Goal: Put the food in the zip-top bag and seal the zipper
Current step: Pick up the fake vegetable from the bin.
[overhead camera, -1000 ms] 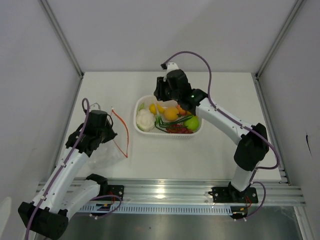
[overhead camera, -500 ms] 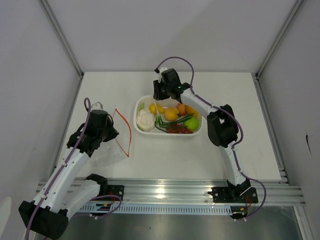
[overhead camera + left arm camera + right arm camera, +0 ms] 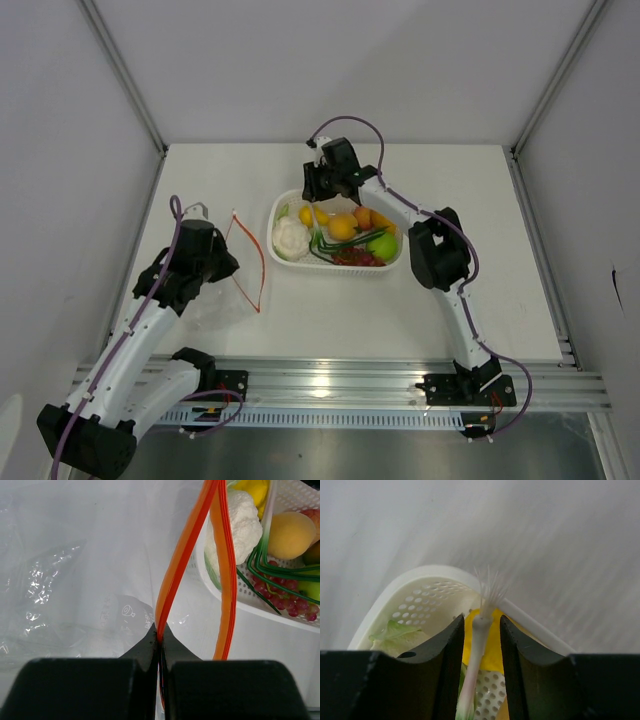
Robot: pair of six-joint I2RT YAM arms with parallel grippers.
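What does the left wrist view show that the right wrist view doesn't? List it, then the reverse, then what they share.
Left wrist only: the left end effector shut on the red-orange zipper, the clear zip-top bag, the cauliflower, peach, green spring onion leaves and grapes.
Right wrist only: the right end effector, its fingers either side of the frayed tip of a pale stalk; whether it grips cannot be told.
Both: the white perforated basket, a yellow lemon and, apparently, the pale stalk itself.

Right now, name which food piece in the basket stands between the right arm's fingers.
The white stalk with the frayed root tip, greening lower down: it alone stands between the right fingers; the yellow fruit lies behind it.
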